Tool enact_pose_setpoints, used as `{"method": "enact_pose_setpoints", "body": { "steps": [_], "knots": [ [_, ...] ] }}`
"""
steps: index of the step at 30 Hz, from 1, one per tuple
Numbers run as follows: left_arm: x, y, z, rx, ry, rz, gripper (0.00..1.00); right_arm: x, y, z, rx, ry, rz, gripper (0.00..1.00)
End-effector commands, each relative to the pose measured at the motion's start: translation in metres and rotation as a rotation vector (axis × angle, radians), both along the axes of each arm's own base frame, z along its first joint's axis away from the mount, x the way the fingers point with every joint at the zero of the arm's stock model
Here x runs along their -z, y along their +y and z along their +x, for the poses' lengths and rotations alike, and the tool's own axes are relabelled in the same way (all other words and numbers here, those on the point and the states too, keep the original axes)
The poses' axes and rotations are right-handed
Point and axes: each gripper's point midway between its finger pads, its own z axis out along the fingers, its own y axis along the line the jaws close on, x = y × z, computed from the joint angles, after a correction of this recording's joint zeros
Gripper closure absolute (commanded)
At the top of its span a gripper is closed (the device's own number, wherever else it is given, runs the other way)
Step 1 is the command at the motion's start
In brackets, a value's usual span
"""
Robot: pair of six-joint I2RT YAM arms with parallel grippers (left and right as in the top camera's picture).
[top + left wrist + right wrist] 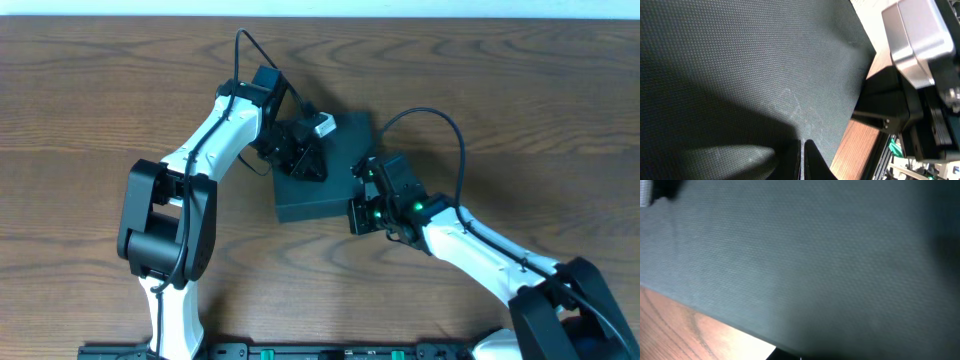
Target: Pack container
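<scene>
While the one container [325, 195] lies with its lid flat down near the middle of the table [100, 100], a little closer to the far edge than to the near edge, both arms reach onto it; there are two arms and two grippers, and one box only. The left gripper [300, 155] is over the far-left part of the lid; in the left wrist view its two fingers [816, 167] stand narrow, with only a thin slit between them and nothing in it, and the dark woven surface of the lid fills about two thirds of that view. The right gripper [362, 200] is at the right side of the box, at its edge; in the right wrist view the lid covers nearly everything, so I cannot tell how its jaws stand.
</scene>
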Motion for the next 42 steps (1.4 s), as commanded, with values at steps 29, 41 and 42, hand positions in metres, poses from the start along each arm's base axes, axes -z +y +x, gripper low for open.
{"method": "enact_pose_setpoints", "body": {
  "steps": [29,41,42],
  "knots": [
    [-0.010,0.024,0.023,-0.117,0.017,0.066,0.94,-0.107,-0.019,0.043,0.089,-0.350,0.015,0.98],
    [-0.139,0.118,0.074,-0.501,-0.230,0.136,0.94,-0.160,-0.110,0.040,0.145,-0.407,0.145,0.99],
    [-0.151,0.126,0.069,-0.533,-0.253,0.152,0.94,-0.161,-0.114,0.041,0.148,-0.405,0.156,0.99]
  ]
}}
